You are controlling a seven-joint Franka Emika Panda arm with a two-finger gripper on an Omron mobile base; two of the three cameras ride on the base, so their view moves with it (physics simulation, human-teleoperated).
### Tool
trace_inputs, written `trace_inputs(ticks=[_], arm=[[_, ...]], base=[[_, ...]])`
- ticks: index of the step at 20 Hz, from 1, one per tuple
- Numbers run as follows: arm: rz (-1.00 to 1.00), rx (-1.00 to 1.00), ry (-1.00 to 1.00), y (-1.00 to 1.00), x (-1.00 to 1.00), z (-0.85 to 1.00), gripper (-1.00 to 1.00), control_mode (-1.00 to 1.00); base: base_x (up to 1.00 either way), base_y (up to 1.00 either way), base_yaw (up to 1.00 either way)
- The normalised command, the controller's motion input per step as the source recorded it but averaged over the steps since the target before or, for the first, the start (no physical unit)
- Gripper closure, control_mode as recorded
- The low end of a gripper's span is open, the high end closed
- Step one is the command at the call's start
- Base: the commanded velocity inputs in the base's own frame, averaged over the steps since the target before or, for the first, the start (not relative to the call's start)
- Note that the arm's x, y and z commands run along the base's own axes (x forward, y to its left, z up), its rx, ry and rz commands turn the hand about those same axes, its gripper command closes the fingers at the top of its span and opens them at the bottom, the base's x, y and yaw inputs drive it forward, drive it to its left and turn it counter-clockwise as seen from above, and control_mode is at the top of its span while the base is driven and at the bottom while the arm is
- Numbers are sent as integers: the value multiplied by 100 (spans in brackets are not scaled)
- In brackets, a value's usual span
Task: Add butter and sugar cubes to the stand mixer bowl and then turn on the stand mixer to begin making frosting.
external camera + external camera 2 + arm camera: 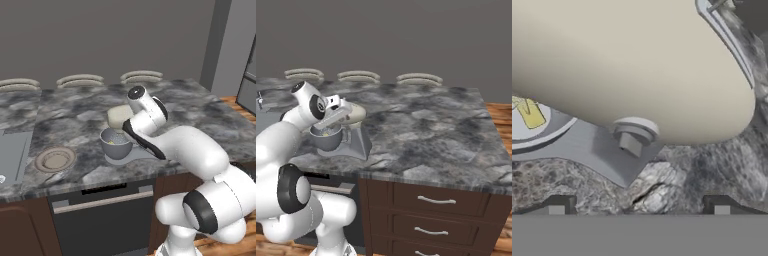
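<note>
Stand mixer (120, 131) sits near the front edge of a grey marbled counter (75, 120) in the left base view, with three stool tops at the far edge and a grey wall behind. A tan plate (55, 159) lies at the mixer's 9 o'clock, a sink edge shows at far left, and a dark appliance front sits under the counter. The stand mixer bowl (114, 142) stands under the cream head; something yellow shows inside, too small to name. The arm covers the mixer's right side, and the gripper is hidden behind the wrist.

From the right base view, the marbled counter (426, 130) runs over dark wood drawers with metal handles. The mixer (351, 125) is at 9 o'clock, the bowl (326, 137) partly behind the arm, and the gripper (336, 109) lies close against the head; I cannot tell how its jaws stand.

Seen from the hand, the cream head (627, 65) is cut off at the top and left edges, a grey knob (632, 137) beneath it at centre. The butter (531, 112) lies in the bowl at 9 o'clock. Both fingertips (557, 206) stand wide apart above the counter, holding nothing.
</note>
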Motion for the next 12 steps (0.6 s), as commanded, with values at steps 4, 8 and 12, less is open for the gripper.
trace_inputs(ticks=[4, 8, 12], arm=[[0, -3, -1, 3, 32, 0, -100, -100], [0, -3, -2, 6, 6, 0, -100, -100], [0, -4, -6, 8, 8, -1, -100, -100]], base=[[0, 0, 0], [0, 0, 0], [0, 0, 0]])
